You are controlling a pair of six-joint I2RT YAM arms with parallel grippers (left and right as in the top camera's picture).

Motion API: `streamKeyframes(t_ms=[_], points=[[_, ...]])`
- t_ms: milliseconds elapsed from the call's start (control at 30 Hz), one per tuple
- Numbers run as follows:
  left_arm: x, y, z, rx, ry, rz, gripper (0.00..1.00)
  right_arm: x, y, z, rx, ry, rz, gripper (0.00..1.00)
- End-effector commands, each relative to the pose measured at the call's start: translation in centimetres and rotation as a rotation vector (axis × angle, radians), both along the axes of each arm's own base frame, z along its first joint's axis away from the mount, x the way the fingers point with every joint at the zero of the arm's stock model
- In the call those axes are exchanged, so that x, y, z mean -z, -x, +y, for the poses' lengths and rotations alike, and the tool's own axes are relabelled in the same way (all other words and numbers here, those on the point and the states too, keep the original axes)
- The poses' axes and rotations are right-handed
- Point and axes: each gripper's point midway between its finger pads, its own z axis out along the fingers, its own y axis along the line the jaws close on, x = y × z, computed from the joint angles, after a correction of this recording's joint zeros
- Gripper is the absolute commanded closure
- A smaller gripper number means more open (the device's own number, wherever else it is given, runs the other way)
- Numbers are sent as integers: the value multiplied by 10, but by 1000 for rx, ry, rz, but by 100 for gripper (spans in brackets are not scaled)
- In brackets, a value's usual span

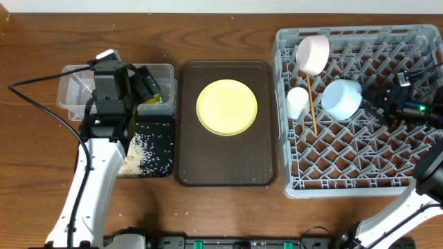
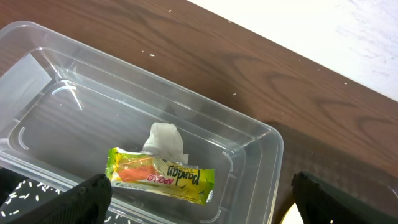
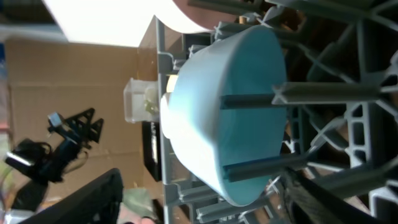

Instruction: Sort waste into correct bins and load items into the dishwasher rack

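In the left wrist view, a green-and-orange snack wrapper and a crumpled white tissue lie inside the clear tub. My left gripper hangs open above them, holding nothing. Overhead, rice grains lie in the black tray, and the yellow-green plate rests on the brown serving tray. The grey rack holds the pink-sided bowl, white cup, chopsticks and light blue bowl. The blue bowl lies on its side among pegs, with my right gripper open around its edge.
The dark brown serving tray sits between the bins and the rack. A black cable loops left of the clear tub. My left gripper is over that tub's right end; my right gripper is inside the rack, right of the blue bowl.
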Motion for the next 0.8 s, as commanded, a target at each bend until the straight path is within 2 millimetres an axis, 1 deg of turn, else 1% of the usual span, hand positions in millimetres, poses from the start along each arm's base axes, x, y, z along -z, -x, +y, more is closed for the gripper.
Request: streamKeyframes(t_ms=[0,100,167,233,333,400,467,500,533,600,633,667,700,733,767], points=[[-10,-2,3,-6,-15,-20,5,-4,-5,-13,23,70,53,18],[-10,-2,3,-6,-15,-20,5,-13,-17,-21,33,149,82,18],[-10,-2,3,-5,-15,-20,5,-19,-27,-26,48,230,121,18],[-10,-2,3,-6,-15,-20,5,-30,-39,-31,63,332,142,19],[-10,-2,3,-6,-15,-20,5,-53,-57,-23,57,454,117,19],[-10,-2,3,-6,-15,-20,5,-69,-71,-7,34,519,74,20],[-10,-2,3,-6,-15,-20,4,-85,-84,22,-17,574,17,22],[-10,-2,3,-6,-15,-20,5,-89,-89,38,-48,601,-7,22],[-10,-2,3,-5,-15,-20,5,-92,-93,59,-90,643,-32,21],[-10,-2,3,-6,-15,-20,5,-91,-98,94,-157,705,-71,21],[-10,-2,3,-6,-15,-20,5,-88,-100,119,-207,740,-103,20],[-10,-2,3,-6,-15,-20,5,-85,-101,139,-252,765,-130,20],[-10,-2,3,-6,-15,-20,5,-82,-100,159,-303,787,-158,20],[-10,-2,3,-5,-15,-20,5,-77,-97,187,-370,810,-193,20],[-10,-2,3,-6,-15,-20,5,-73,-92,207,-421,825,-217,20]])
